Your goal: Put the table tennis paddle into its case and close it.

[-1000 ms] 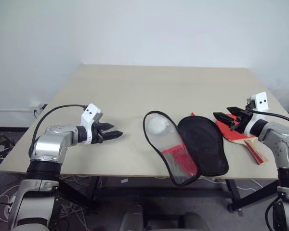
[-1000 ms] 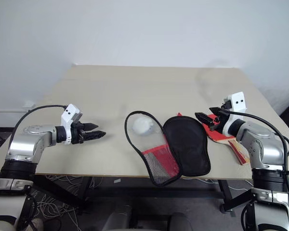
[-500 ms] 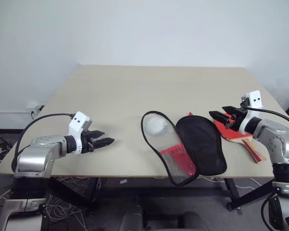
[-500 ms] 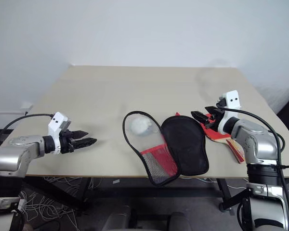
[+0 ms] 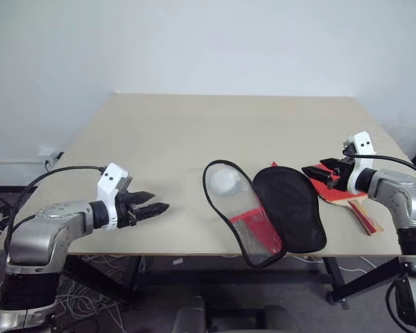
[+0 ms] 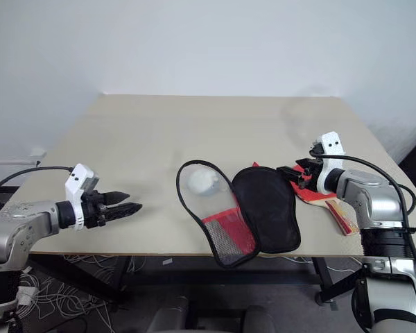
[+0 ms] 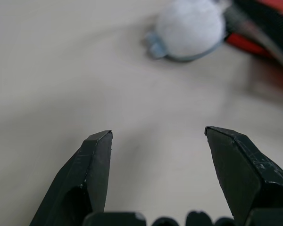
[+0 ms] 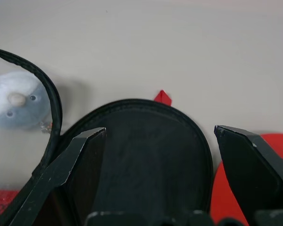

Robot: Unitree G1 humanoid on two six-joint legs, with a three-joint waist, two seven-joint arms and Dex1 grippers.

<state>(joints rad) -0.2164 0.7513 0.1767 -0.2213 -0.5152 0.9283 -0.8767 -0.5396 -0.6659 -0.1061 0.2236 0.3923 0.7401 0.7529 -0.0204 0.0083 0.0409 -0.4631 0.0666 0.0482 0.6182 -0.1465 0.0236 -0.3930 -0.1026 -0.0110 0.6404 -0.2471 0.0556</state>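
Observation:
The case point(image 5: 291, 208) lies unzipped and spread flat near the table's front edge: a black-lined half beside a black-rimmed half point(image 5: 244, 220) with mesh and red at its narrow end. To its right lies the table tennis paddle point(image 5: 335, 193), red blade up, with its tan handle point(image 5: 369, 220) pointing toward the front edge. My right gripper point(image 5: 313, 171) hovers open over the blade's left edge, pointing at the case point(image 8: 151, 150). My left gripper point(image 5: 159, 202) hangs open and empty over bare table, well left of the case.
A small white fuzzy ball point(image 5: 227, 182) sits inside the rimmed half's round end, and it appears ahead of the left gripper point(image 7: 159, 134) as the ball point(image 7: 191, 26). The beige table point(image 5: 215, 125) stretches back to a white wall. Cables hang under its left side.
My left gripper has drawn back toward the front left edge, away from the case. The right gripper has hardly moved. The head view has shifted slightly.

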